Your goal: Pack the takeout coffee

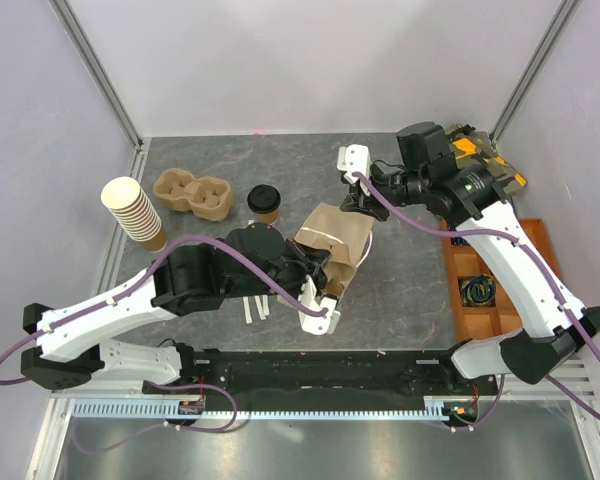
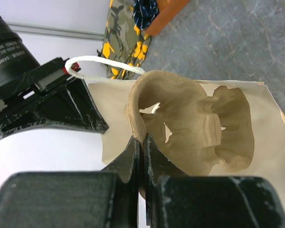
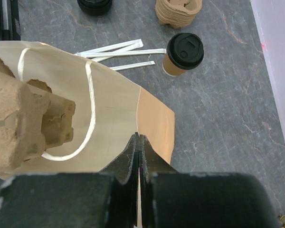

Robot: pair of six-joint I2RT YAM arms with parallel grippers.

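Top external view has the brown paper bag [image 1: 342, 240] held up over the middle of the table [image 1: 410, 300] between the two arms; the right gripper [image 3: 138, 140] is pinched tight on the bag's rim; the left gripper [image 2: 142, 140] is clamped on the edge of a pulp cup carrier [image 2: 194, 128] at the bag's mouth. The takeout coffee [image 1: 265, 203] stands upright on the table outside the bag, just beside it, next to a stack of carriers [image 1: 192, 195]; paper-wrapped sticks [image 3: 128, 49] lie nearby.
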